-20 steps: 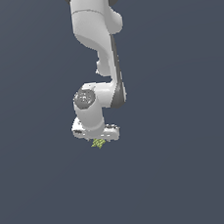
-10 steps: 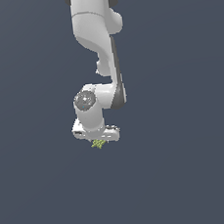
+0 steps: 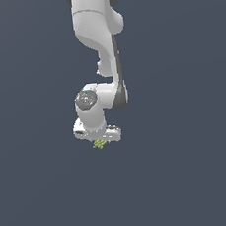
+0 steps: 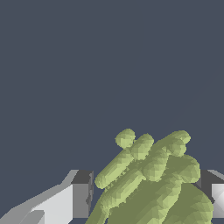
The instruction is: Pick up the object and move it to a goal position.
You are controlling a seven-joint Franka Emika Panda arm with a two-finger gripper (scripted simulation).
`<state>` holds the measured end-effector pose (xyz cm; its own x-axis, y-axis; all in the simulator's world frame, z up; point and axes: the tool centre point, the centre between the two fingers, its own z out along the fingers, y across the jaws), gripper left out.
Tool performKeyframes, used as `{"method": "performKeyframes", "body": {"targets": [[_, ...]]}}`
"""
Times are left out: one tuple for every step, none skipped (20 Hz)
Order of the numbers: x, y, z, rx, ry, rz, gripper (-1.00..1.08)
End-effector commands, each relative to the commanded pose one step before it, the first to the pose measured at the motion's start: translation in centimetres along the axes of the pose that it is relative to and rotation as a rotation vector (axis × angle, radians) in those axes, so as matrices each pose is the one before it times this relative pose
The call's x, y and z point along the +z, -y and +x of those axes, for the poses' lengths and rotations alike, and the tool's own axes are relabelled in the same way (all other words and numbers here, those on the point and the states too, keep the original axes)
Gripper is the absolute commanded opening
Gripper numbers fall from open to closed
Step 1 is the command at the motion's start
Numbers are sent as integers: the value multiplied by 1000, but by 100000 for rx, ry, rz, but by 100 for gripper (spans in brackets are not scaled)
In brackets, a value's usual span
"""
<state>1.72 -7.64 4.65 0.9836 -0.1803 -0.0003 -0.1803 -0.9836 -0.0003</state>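
The object [image 3: 99,144] is a tiny yellow-green lump with a jagged outline, sitting directly under the white gripper [image 3: 99,138] in the exterior view. In the wrist view the object [image 4: 153,179] fills the space between the two fingers. One finger [image 4: 81,197] stands against one side of it, and the other finger [image 4: 215,192] shows partly behind its other side. The gripper [image 4: 146,199] is shut on the object. No goal position shows in either view.
The white arm [image 3: 98,32] comes down from the top of the exterior view to the gripper. Around it lies a plain dark blue-grey ground [image 3: 191,175], with no other objects in sight.
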Motion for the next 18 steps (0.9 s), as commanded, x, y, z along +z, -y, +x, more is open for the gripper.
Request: {"method": "performKeyframes", "body": {"targets": [[-627, 259, -224, -38, -99, 18, -100], [-334, 133, -147, 0, 0, 0, -100], [-380, 152, -167, 0, 0, 0, -100], [-427, 170, -187, 0, 0, 0, -100], [-474, 189, -208, 0, 0, 0, -100], [-522, 208, -228, 0, 0, 0, -100], [-571, 227, -249, 0, 0, 0, -100], [-620, 247, -270, 0, 0, 0, -100], [-671, 266, -291, 0, 0, 0, -100], [-723, 287, -312, 0, 0, 0, -100], [-777, 307, -334, 0, 0, 0, -100], [-832, 328, -356, 0, 0, 0, -100], [-888, 350, -378, 0, 0, 0, -100], [-931, 366, -394, 0, 0, 0, -100], [-945, 371, -397, 0, 0, 0, -100], [-958, 375, -400, 0, 0, 0, -100], [-956, 364, -396, 40, 22, -52, -100], [-990, 386, -406, 0, 0, 0, -100]]}}
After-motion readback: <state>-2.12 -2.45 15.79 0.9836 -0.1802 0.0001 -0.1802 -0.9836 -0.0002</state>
